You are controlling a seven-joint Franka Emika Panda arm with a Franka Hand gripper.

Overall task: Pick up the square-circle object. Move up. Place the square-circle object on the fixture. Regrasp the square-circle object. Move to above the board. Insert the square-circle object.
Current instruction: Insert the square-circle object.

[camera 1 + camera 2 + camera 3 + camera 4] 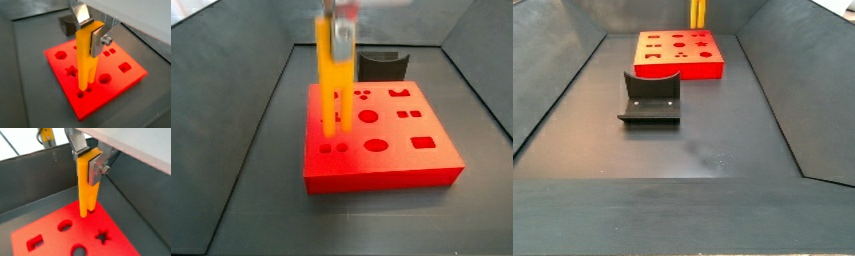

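The claw [92, 31] is clamped on the upper end of the square-circle object [85, 60], with the silver fingers [80, 150] pressing its flat sides. The peg hangs upright above the board [127, 75], its two prongs pointing down at the cutouts along one edge. In a wrist view the prong tips appear to reach the board's top face; whether they have entered a cutout cannot be told.

Handling judgement: the peg looks rigid, light and smooth-sided, probably plastic. A long piece held near its top can pivot between the pads, so a firm, square hold on the flat faces is advised, with the prongs left free.

The fixture [651, 98] stands empty on the floor, close to the board on its near side.
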